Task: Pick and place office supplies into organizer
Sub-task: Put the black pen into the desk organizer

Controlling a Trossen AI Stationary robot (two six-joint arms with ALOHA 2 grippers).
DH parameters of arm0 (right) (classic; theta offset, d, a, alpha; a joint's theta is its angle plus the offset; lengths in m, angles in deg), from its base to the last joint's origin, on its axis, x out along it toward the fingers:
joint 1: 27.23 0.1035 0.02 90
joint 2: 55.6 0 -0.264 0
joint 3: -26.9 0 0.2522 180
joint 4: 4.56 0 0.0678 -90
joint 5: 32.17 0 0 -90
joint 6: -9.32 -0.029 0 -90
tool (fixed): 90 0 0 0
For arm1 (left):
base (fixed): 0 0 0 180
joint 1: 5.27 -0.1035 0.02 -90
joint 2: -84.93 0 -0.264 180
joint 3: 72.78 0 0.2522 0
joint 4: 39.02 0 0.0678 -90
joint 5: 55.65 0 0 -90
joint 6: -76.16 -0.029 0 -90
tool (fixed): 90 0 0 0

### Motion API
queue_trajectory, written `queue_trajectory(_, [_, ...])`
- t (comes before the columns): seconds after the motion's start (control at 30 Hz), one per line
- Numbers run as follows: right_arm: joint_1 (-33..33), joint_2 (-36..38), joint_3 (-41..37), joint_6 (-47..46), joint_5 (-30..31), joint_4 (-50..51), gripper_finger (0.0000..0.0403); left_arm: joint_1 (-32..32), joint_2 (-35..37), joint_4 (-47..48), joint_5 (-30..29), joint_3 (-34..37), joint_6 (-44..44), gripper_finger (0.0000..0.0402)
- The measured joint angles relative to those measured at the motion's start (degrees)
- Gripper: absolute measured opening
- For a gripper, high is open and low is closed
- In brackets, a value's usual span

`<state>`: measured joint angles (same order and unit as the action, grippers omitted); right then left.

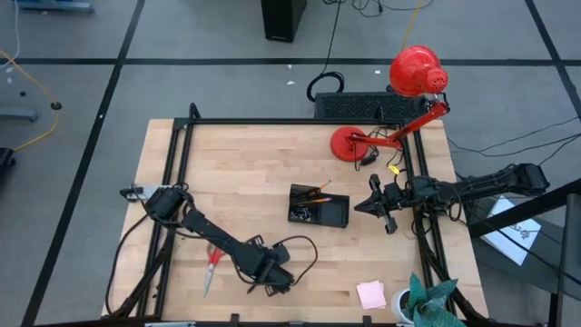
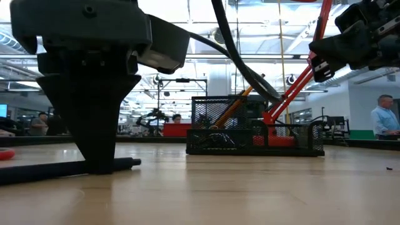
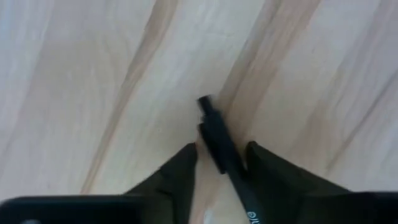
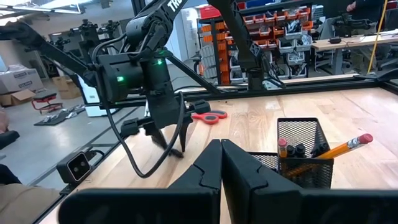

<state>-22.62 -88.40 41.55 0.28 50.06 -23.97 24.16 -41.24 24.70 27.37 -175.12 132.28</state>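
Near the wooden worktop's front edge, the left gripper straddles a slim black pen lying flat, fingers not yet clamped, ready to lift it toward the black mesh organizer mid-table, while the right gripper waits clenched beside it.

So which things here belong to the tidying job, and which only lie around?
Job: organizer, black pen between the left gripper fingers, scissors, pink sticky notes, pencil.
Lying about: red lamp, teal potted plant.
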Motion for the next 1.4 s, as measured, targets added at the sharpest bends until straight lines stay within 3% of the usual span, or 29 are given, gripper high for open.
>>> queue_trajectory(0.17, [0.00,0.00,-0.01,-0.35,-0.01,0.07,0.0000,0.22,0.04,0.52,-0.27,0.09,-0.20,0.0048])
queue_trajectory(0.27, [0.00,0.00,0.00,-0.35,0.00,0.07,0.0000,0.28,0.07,0.18,-0.84,0.09,-0.90,0.0014])
queue_trajectory(0.53, [0.00,0.00,-0.02,-0.37,-0.02,0.11,0.0000,0.72,0.27,-3.79,-8.69,0.35,-6.45,0.0056])
queue_trajectory(0.7, [0.00,-0.01,0.00,-0.77,-0.04,0.50,0.0000,-0.73,1.79,-5.42,-23.49,0.74,-12.26,0.0040])
queue_trajectory(0.77, [0.00,0.00,0.00,-0.77,-0.03,0.79,0.0000,-2.09,3.86,-6.69,-28.25,0.89,-17.79,0.0027])
queue_trajectory(0.93, [0.00,-0.02,0.00,-0.61,0.02,0.96,0.0000,-6.58,9.65,-16.31,-30.08,0.46,-34.13,0.0015])
queue_trajectory(1.07, [0.00,-0.02,0.00,-0.59,0.02,1.16,0.0000,-9.67,13.62,-27.41,-27.92,0.51,-50.54,0.0033])
queue_trajectory(1.23, [0.00,-0.13,0.00,-0.59,0.02,1.52,0.0000,-14.30,17.59,-40.17,-13.50,0.41,-67.18,0.0037])
queue_trajectory(1.4, [0.00,-0.13,-0.02,-0.70,0.02,2.49,0.0000,-20.40,22.67,-48.65,0.90,0.31,-71.05,0.0032])
